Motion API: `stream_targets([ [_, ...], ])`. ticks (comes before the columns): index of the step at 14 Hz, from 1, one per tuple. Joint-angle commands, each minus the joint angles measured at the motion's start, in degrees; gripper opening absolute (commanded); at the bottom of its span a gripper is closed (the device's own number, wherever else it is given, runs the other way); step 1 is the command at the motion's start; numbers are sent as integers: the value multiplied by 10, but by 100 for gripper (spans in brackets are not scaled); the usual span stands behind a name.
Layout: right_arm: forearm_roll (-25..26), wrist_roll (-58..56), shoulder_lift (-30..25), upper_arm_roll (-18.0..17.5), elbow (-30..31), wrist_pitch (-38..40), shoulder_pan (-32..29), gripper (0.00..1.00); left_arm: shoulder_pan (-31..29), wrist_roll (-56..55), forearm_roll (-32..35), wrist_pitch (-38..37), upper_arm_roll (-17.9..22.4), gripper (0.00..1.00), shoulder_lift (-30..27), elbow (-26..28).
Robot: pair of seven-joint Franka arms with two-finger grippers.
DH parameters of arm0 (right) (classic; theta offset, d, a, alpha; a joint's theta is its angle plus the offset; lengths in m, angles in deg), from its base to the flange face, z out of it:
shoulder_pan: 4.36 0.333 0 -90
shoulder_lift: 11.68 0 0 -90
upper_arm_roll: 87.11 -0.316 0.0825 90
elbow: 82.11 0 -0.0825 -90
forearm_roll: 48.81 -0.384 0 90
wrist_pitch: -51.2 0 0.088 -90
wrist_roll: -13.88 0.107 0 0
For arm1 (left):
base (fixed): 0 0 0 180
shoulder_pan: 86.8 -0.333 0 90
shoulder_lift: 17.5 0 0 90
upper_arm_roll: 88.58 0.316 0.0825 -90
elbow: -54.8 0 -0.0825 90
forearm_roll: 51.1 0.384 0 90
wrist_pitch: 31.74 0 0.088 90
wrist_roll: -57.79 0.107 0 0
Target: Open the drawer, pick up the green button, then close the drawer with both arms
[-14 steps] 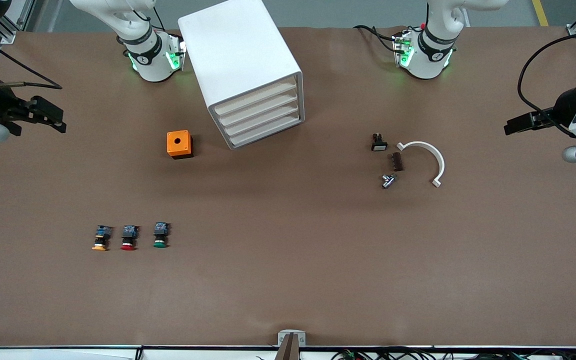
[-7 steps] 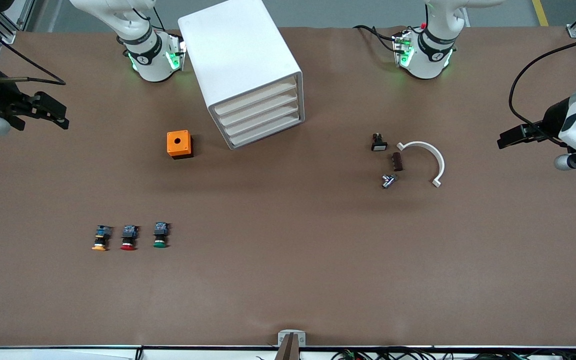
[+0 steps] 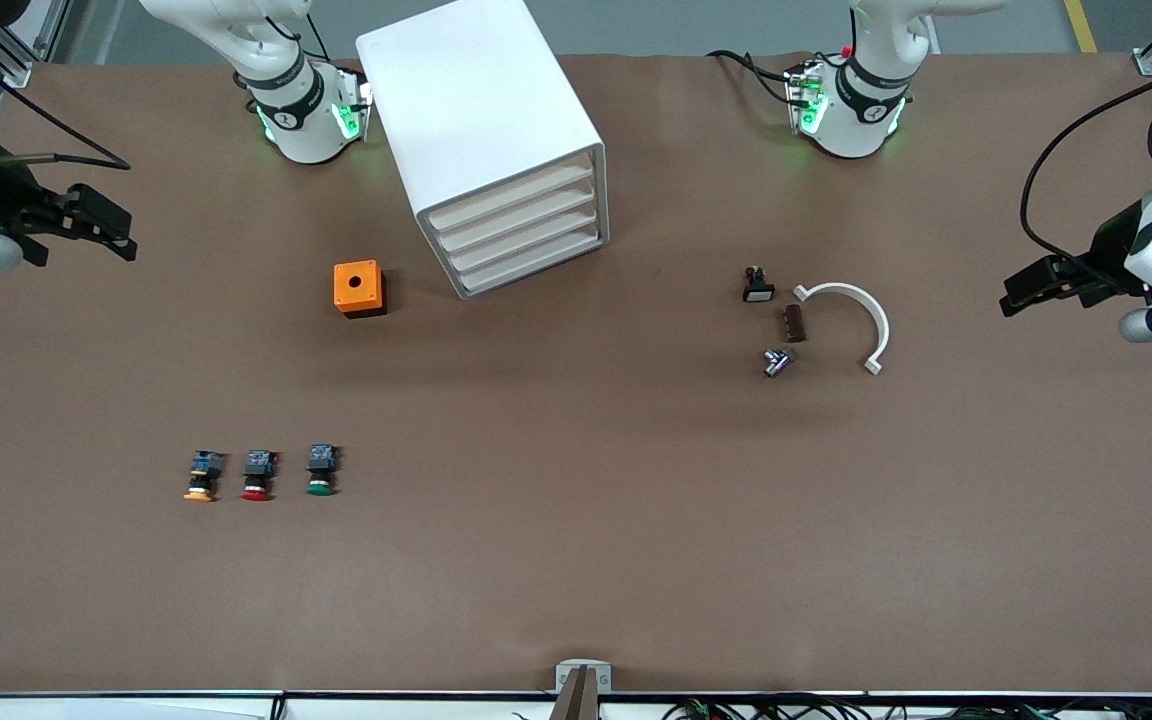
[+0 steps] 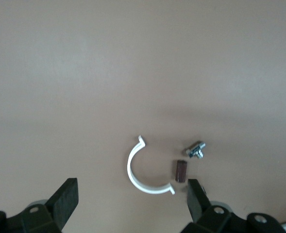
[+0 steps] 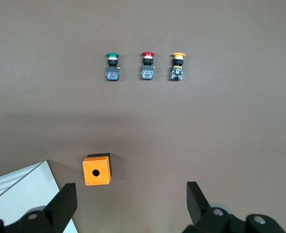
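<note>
Cabinet (image 3: pixel 489 140): big, white, boxy, standing between the two arm bases; four shallow drawers stacked in its front, all pushed in. Drawer (image 3: pixel 518 222) with pale beige front, flush with the others.

Orange box (image 3: pixel 358 288): small, round hole in its top, beside the cabinet toward the right arm's end of the table, slightly nearer to the front camera.

Green-capped button (image 3: pixel 321 470): lying on the table well apart from the orange box and much nearer to the front camera, cap pointing toward that camera. In a row with the red-capped button (image 3: pixel 257 475) and the yellow-capped button (image 3: pixel 201 476) (green one closest to mid-table, yellow toward the right arm's end).

White curved clip (image 3: pixel 854 322), brown block (image 3: pixel 795 323), small metal part (image 3: pixel 776 361) and small black part (image 3: pixel 757 285): clustered toward the left arm's end of the table.

Left gripper (image 3: pixel 1031 283): raised over the table's edge at the left arm's end, fingers spread wide, holding nothing.

Right gripper (image 3: pixel 101 227): raised over the table's edge at the right arm's end, fingers spread wide, holding nothing.
</note>
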Motion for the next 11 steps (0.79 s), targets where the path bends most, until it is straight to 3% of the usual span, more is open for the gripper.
stream_targets([
  [1, -9, -10, -18, 3, 19, -8, -1, 100, -9, 16, 13, 30, -11, 99, -11, 10],
  [11, -8, -12, -17, 4, 18, -11, -10, 100, -8, 36, 11, 17, -11, 99, -24, 2],
])
